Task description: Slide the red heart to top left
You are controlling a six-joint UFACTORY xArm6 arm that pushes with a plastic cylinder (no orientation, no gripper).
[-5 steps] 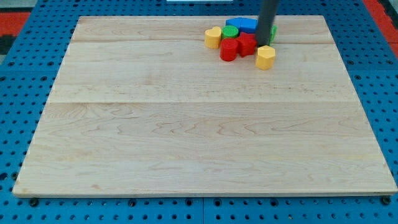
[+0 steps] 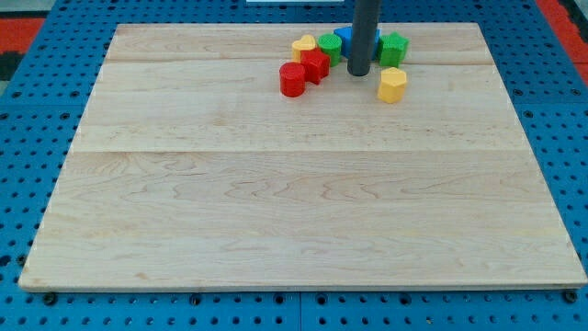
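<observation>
Two red blocks lie touching near the view's top centre. The rounded one [image 2: 293,79], which looks like a cylinder, is lower left. The more angular one [image 2: 315,65] is just up and right of it. My tip [image 2: 357,73] is on the board right of the angular red block, with a small gap between them. A yellow block [image 2: 304,44] and a green block [image 2: 331,45] sit just above the red ones. A blue block [image 2: 344,37] is partly hidden behind the rod.
Another green block [image 2: 394,46] sits right of the rod near the top edge. A yellow hexagonal block [image 2: 392,84] lies down and right of my tip. The wooden board [image 2: 294,184] rests on a blue perforated base.
My tip moved left. Both red blocks, the upper yellow block and the left green block slid left with it. The lower right yellow block stayed put.
</observation>
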